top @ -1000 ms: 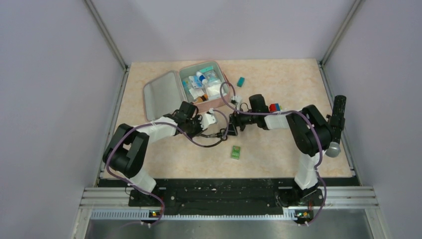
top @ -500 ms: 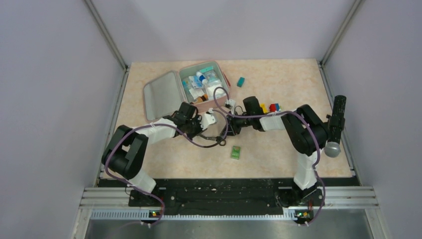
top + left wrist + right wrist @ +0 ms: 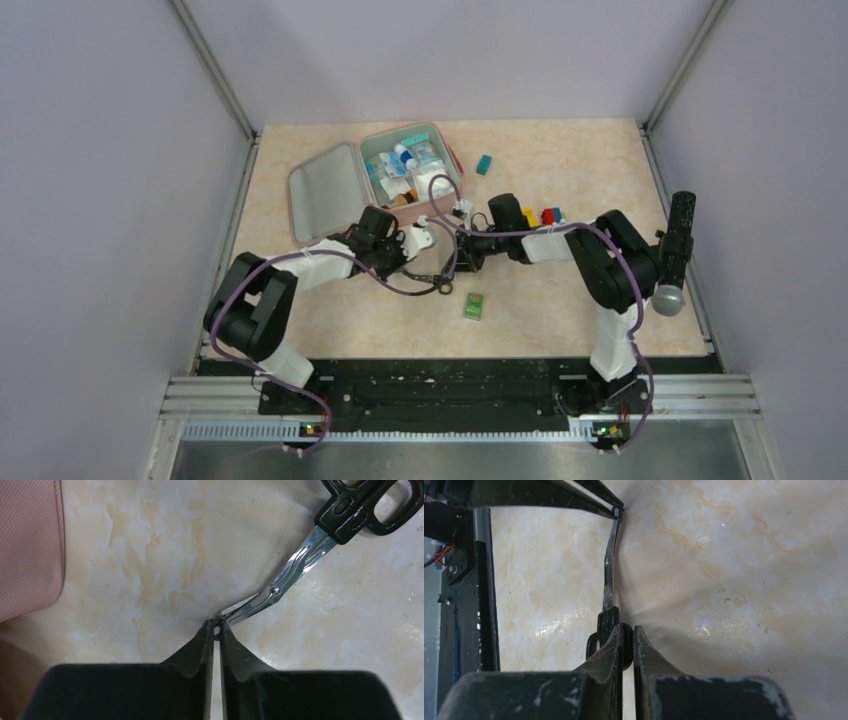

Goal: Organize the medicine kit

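Note:
The pink medicine kit (image 3: 325, 190) lies open at the back left, its lid flat and its tray full of small packs; a corner of the medicine kit (image 3: 25, 545) shows in the left wrist view. Black-handled scissors (image 3: 432, 279) hang between both arms in mid-table. My left gripper (image 3: 405, 262) pinches the blade tip of the scissors (image 3: 280, 582); only a thin slit shows between the left gripper (image 3: 216, 625) fingers. My right gripper (image 3: 626, 632) is shut on a handle ring of the scissors (image 3: 608, 575).
A green packet (image 3: 474, 305) lies in front of the scissors. Small coloured blocks (image 3: 545, 215) sit by the right forearm, and a teal block (image 3: 484, 164) lies right of the kit. Cables loop over both arms near the kit.
My right gripper moved left to the scissors handle and closed on it. The left arm stayed almost in place at the blade tip.

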Available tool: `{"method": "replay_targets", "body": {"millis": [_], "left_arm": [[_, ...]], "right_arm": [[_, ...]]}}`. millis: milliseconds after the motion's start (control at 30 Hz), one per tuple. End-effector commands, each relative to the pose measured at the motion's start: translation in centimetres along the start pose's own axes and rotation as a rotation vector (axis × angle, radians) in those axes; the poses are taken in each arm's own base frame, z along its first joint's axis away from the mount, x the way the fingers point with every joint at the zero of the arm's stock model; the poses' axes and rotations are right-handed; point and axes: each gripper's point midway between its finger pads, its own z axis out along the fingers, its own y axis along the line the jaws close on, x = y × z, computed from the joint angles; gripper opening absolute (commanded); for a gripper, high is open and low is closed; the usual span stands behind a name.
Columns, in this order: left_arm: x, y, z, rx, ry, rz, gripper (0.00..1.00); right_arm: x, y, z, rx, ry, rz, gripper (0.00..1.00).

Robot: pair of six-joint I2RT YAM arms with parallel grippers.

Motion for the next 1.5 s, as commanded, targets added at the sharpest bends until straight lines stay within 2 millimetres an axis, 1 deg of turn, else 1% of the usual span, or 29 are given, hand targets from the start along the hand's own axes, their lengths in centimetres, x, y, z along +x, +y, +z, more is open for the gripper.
{"method": "replay_targets", "body": {"millis": [0, 33, 67, 167, 200, 233, 367, 467, 500, 600, 700, 833, 933, 1100, 1200, 1467], "left_arm": [[2.7, -0.9, -0.7, 0.003, 0.096, -0.104, 0.25], [2.2, -0.6, -1.2, 0.002, 0.088, -0.134, 0.32], [1.7, -0.4, -1.8, 0.004, 0.075, -0.171, 0.36], [0.2, -0.5, -3.5, 0.044, 0.020, -0.289, 0.55], [-0.2, -0.8, -3.9, 0.073, 0.000, -0.320, 0.59], [-0.7, -1.1, -4.3, 0.105, -0.022, -0.351, 0.60], [-1.9, -1.6, -5.2, 0.205, -0.092, -0.495, 0.63], [-2.5, -1.1, -5.5, 0.263, -0.165, -0.582, 0.63], [-2.7, -1.1, -5.5, 0.290, -0.186, -0.592, 0.63], [-3.2, -1.2, -5.3, 0.350, -0.216, -0.588, 0.62], [-3.5, -0.9, -5.0, 0.369, -0.235, -0.544, 0.60], [-4.1, -0.8, -4.6, 0.439, -0.225, -0.518, 0.59], [-4.3, -0.6, -4.2, 0.471, -0.211, -0.522, 0.58], [-4.2, -0.5, -3.6, 0.513, -0.179, -0.542, 0.57], [-4.1, -0.3, -3.3, 0.513, -0.167, -0.561, 0.56], [-4.2, -1.2, -3.6, 0.573, -0.176, -0.568, 0.56]], "right_arm": [[-3.3, 1.0, 0.1, -0.015, -0.044, -0.111, 0.00], [-3.6, 1.1, -0.1, -0.019, -0.046, -0.117, 0.00], [-3.7, 1.4, -0.2, -0.026, -0.046, -0.125, 0.00], [-4.0, 1.9, -0.5, -0.039, -0.046, -0.141, 0.00], [-4.0, 2.0, -0.6, -0.043, -0.047, -0.146, 0.00], [-4.0, 2.1, -0.6, -0.047, -0.046, -0.151, 0.00], [-4.6, 2.5, -1.0, -0.049, -0.049, -0.187, 0.00], [-5.2, 2.9, -1.3, -0.063, -0.048, -0.230, 0.00], [-5.1, 3.1, -1.4, -0.071, -0.039, -0.236, 0.00], [-5.1, 3.8, -1.7, -0.118, -0.023, -0.310, 0.00], [-4.8, 4.0, -2.0, -0.138, 0.001, -0.371, 0.00], [-4.4, 3.9, -2.3, -0.139, 0.029, -0.439, 0.00], [-4.7, 3.8, -2.4, -0.134, 0.031, -0.460, 0.00], [-5.5, 4.4, -2.5, -0.146, 0.008, -0.453, 0.00], [-5.9, 4.7, -2.6, -0.167, -0.013, -0.417, 0.00], [-7.7, 4.5, -3.8, -0.175, -0.076, -0.328, 0.00]]}}
